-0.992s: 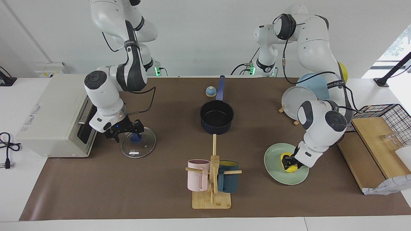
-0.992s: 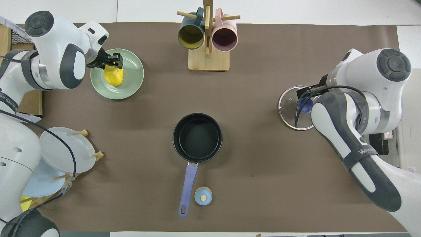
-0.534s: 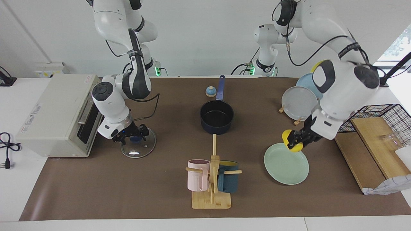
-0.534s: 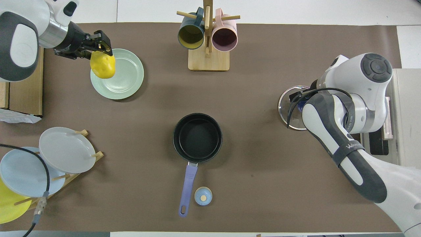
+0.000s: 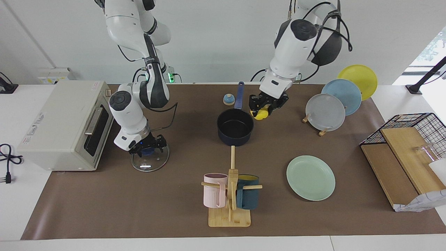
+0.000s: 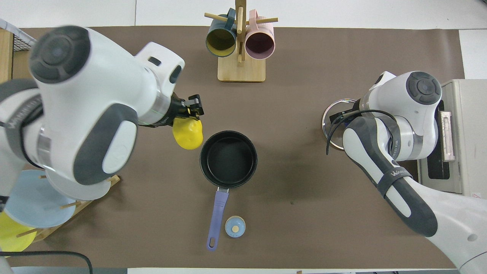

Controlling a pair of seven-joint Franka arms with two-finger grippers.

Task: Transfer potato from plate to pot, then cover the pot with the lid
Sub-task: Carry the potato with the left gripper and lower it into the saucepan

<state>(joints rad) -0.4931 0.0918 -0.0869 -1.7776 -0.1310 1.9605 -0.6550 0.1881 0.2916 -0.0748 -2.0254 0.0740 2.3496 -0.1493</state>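
Note:
My left gripper (image 5: 265, 106) is shut on the yellow potato (image 5: 261, 113), which hangs in the air just off the rim of the dark navy pot (image 5: 235, 126), toward the left arm's end. In the overhead view the potato (image 6: 187, 134) also sits beside the pot (image 6: 228, 159), under the left gripper (image 6: 189, 113). The mint-green plate (image 5: 310, 177) lies bare. My right gripper (image 5: 147, 146) is low over the glass lid (image 5: 150, 159), open, with its fingers on either side of the blue knob (image 5: 148, 151). In the overhead view the right arm hides most of the lid (image 6: 331, 122).
A mug tree (image 5: 230, 198) with a pink and a teal mug stands farther from the robots than the pot. A small blue bell (image 5: 228, 99) sits by the pot's handle (image 5: 239, 94). A toaster oven (image 5: 59, 125) is beside the lid. A plate rack (image 5: 331, 104) and a wire basket (image 5: 414, 125) are at the left arm's end.
My left gripper lifted the potato off the plate and carried it across to the pot's rim. My right gripper shifted a little over the lid's knob.

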